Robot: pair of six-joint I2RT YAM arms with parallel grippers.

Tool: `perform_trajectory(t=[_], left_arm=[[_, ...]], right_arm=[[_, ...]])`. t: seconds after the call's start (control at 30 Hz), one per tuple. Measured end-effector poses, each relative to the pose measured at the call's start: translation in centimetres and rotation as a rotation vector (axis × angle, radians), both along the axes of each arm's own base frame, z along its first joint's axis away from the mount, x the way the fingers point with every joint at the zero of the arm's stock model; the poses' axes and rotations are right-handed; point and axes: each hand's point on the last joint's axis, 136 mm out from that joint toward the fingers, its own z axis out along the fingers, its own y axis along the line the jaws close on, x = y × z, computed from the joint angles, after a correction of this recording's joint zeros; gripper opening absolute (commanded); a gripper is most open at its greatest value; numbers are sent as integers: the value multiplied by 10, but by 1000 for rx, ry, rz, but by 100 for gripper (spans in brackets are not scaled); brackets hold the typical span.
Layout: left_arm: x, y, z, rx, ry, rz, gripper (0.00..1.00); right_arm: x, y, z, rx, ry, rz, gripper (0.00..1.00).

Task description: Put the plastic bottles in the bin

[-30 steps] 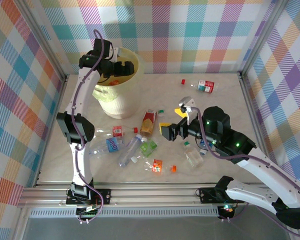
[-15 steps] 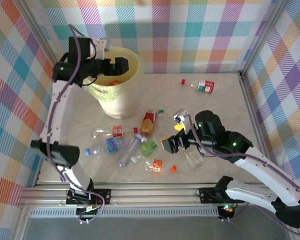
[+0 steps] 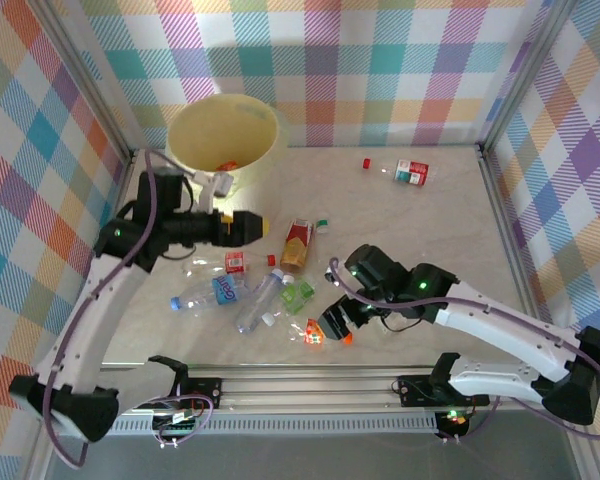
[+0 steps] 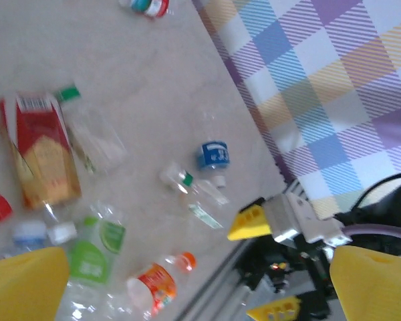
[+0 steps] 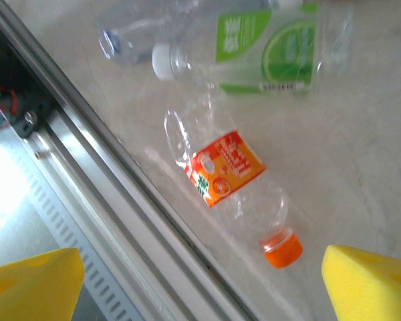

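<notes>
Left gripper [image 3: 263, 228]: we've swung off the bin [image 3: 195, 130], jaws wide, empty.
Right gripper [image 3: 332, 325]: lower centre, well above orange-label bottle [image 5: 230, 180], open; next we squeeze.

The right hand [image 5: 200, 284] hangs over the near edge of the counter [image 5: 361, 154]. Its two yellow pads [image 5: 30, 281] are spread wide and touch nothing. Below, between them, an orange-label bottle [image 5: 230, 190] lies on its side. It is clear and a bit crumpled, with its orange cap [image 5: 283, 251] on and pointing right. It sits just beside the metal rail [image 5: 87, 167] that runs along the counter's near edge. Farther back lies a green-label bottle [image 5: 267, 47], white cap [image 5: 162, 60] to the left. Close by that cap is a clear bottle [image 5: 137, 30], too blurred to make out more.
</notes>
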Motion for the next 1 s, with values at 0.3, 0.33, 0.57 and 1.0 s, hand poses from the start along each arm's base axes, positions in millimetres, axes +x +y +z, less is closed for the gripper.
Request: perform_trajectory(t=[0.3, 0.33, 0.57, 1.0], left_arm=[[-52, 10, -79, -39, 186, 99, 100], [-54, 12, -86, -39, 204, 112, 100], [-61, 19, -110, -52, 256, 177, 100], [-57, 15, -111, -76, 229, 184, 100]], right_arm=[[-2, -4, -49, -138, 54, -19, 90], [-1, -3, -53, -145, 57, -23, 90], [2, 4, -77, -180, 69, -23, 90], [6, 14, -116, -259, 82, -12, 89]])
